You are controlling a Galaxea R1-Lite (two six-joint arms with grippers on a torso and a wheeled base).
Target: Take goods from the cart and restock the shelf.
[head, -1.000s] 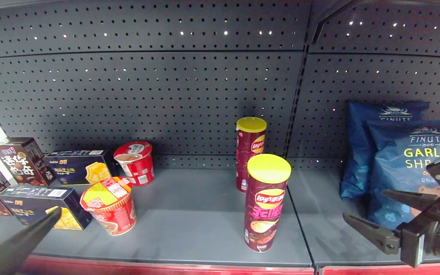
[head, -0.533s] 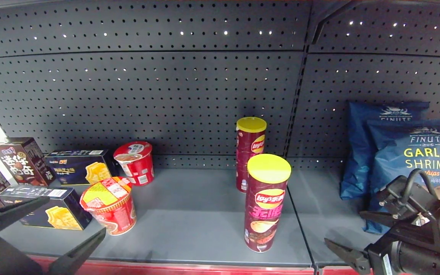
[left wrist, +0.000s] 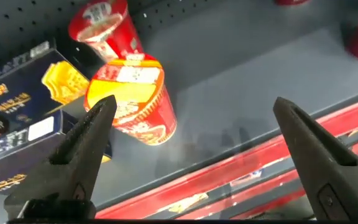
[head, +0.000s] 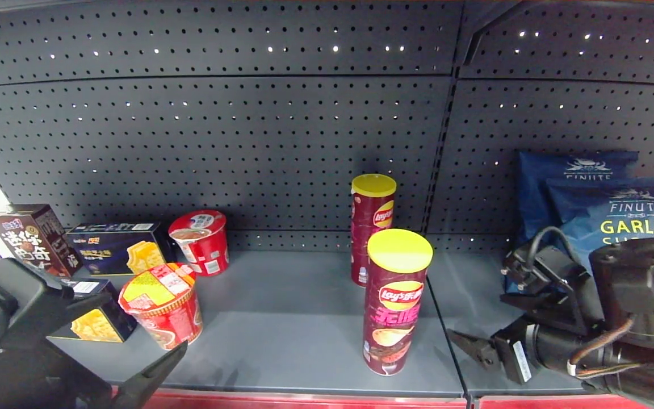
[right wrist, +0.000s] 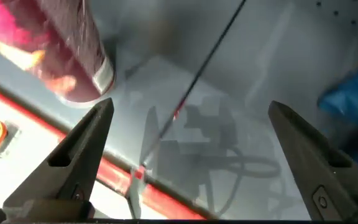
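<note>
The grey shelf (head: pixel 304 318) holds two maroon chip cans with yellow lids, one at the front (head: pixel 395 301) and one behind it (head: pixel 372 227). Left of them stand two red cup noodles (head: pixel 162 307) (head: pixel 201 241) and several dark snack boxes (head: pixel 117 247). My left gripper (head: pixel 145 321) hangs open and empty over the shelf's front left edge, just in front of the near cup noodle (left wrist: pixel 132 96). My right gripper (head: pixel 474 315) is open and empty at the front right, a little right of the front chip can (right wrist: pixel 55 50).
Blue chip bags (head: pixel 605 210) lean against the pegboard back wall (head: pixel 247 142) at the right, partly behind my right arm. A red strip (head: pixel 304 400) runs along the shelf's front edge. A seam (head: pixel 446 329) divides the shelf boards right of the cans.
My left gripper has moved right and lower, toward the front of the near cup noodle. My right gripper has swung left and lower, toward the front can. The goods have not moved.
</note>
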